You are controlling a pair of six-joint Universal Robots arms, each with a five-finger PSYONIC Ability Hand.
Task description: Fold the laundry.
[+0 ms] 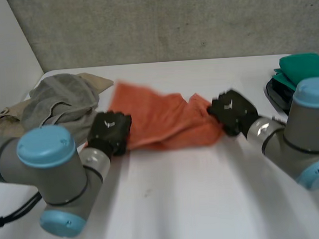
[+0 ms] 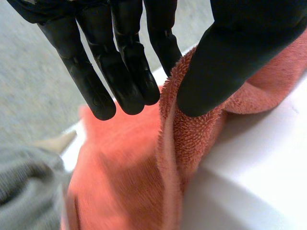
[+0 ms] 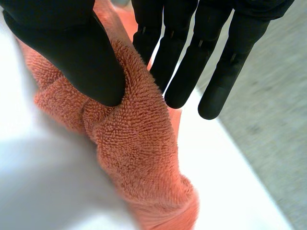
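An orange towel (image 1: pixel 165 122) is held up between my hands over the middle of the white table (image 1: pixel 197 204). My left hand (image 1: pixel 110 132) is at the towel's near left edge. In the left wrist view a fold of the towel (image 2: pixel 192 139) is pinched between the thumb (image 2: pixel 225 62) and the straight fingers (image 2: pixel 124 72). My right hand (image 1: pixel 232 110) is at the towel's right end. In the right wrist view its thumb (image 3: pixel 72 52) presses a bunched ridge of the towel (image 3: pixel 134 153) against the fingers (image 3: pixel 182 62).
A pile of grey and beige laundry (image 1: pixel 61 101) sits at the back left, just behind my left hand, and its grey cloth (image 2: pixel 24 187) lies beside the towel. Folded green cloth (image 1: pixel 302 67) rests on a dark tray (image 1: pixel 277 93) at the back right.
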